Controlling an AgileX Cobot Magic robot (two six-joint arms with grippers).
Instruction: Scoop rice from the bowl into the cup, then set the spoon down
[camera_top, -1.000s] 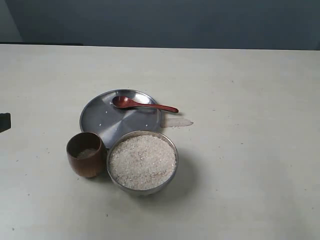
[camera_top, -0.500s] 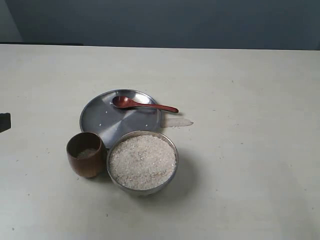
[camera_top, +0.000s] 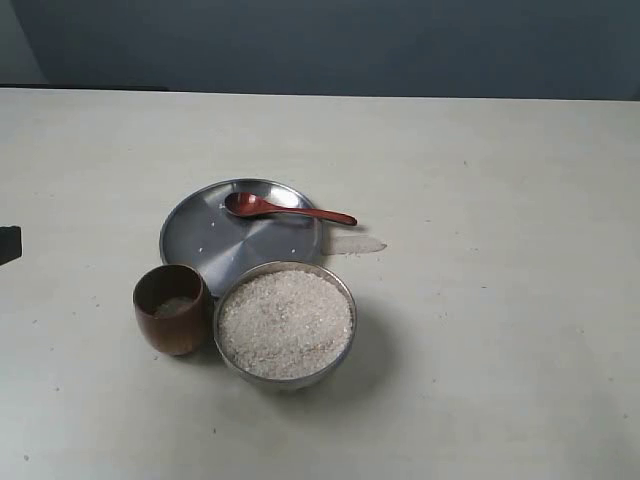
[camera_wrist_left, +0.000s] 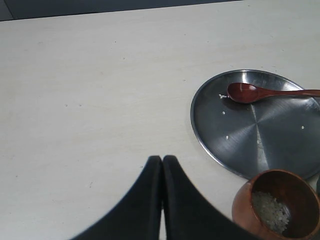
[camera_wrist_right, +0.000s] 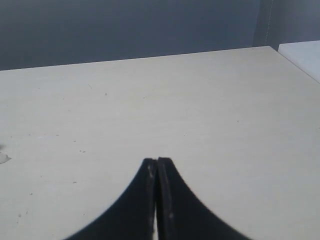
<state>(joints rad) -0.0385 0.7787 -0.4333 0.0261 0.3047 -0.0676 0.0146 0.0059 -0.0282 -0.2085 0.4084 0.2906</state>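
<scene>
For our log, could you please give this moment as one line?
spoon: on plate; cup: some rice; bowl: full; left gripper: shut, empty; right gripper: shut, empty

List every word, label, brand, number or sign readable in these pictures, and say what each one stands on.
None: no readable text shows in any view.
The spoon, plate, bowl, cup, table, left gripper and right gripper all appear unmarked.
</scene>
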